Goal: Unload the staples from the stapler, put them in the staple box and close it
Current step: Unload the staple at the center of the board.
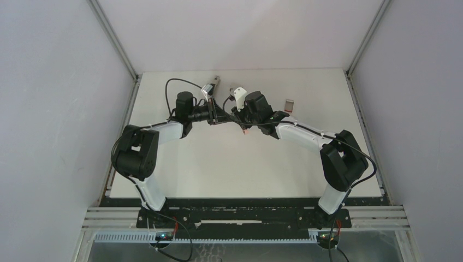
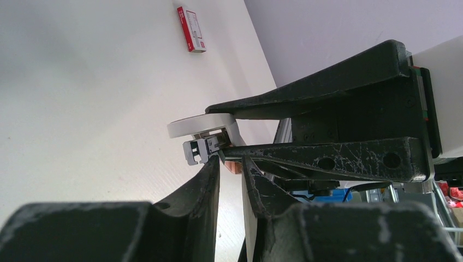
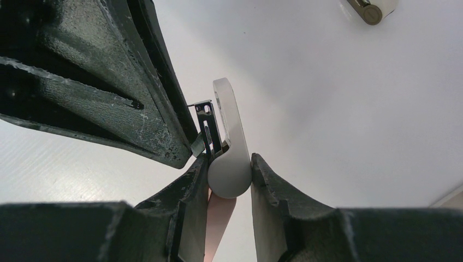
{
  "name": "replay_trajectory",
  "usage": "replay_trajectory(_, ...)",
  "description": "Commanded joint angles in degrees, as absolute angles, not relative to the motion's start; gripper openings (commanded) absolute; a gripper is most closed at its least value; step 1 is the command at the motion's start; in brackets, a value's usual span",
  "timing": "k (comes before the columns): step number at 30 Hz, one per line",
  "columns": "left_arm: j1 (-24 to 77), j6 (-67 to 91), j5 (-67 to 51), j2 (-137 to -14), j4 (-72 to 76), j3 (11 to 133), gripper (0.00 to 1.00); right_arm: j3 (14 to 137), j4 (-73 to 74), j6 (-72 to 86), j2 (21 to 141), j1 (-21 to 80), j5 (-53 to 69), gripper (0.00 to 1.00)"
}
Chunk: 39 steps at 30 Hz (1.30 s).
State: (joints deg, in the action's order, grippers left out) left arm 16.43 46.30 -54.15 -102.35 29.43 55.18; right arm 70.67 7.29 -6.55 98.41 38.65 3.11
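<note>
My right gripper (image 3: pixel 229 164) pinches the rounded white handle of the staple remover (image 3: pixel 229 109). My left gripper (image 2: pixel 230 164) stands nearly closed at the remover's metal claws; it does not grip them. The stapler (image 1: pixel 214 83) lies near the far edge of the tabletop (image 1: pixel 218 169), left of centre, apart from both grippers.

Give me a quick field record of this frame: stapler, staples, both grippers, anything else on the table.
stapler: lying on the table, far side, just beyond the left arm; in neither gripper
staples: none visible
clawed piece: held by the right gripper only
right gripper: shut on the clawed piece's white handle
left gripper: jaws nearly together at its metal claw end, not pinching it
red-and-white box: on the table, untouched
</note>
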Motion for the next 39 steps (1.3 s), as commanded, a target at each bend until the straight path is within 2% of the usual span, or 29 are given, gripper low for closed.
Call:
replay_trajectory(1,16.22,45.09,-54.02,-101.92,30.67,54.69,0.25,72.25,5.36,-5.58,96.6,38.85,3.7,0.16)
replay_trajectory(19,16.24,44.38,-53.28,-102.02,29.27,54.76,0.25,72.24,5.36,-3.69,95.81,38.28,5.07,0.17)
replay_trajectory(34,16.18,44.75,-52.65,-102.0,29.02,54.84,0.2,72.25,5.36,-3.96,96.1,39.26,4.17,0.17)
replay_trajectory(39,16.25,44.82,-52.38,-102.13,28.62,55.0,0.23,72.25,5.12,-3.78,95.98,39.89,2.06,0.17)
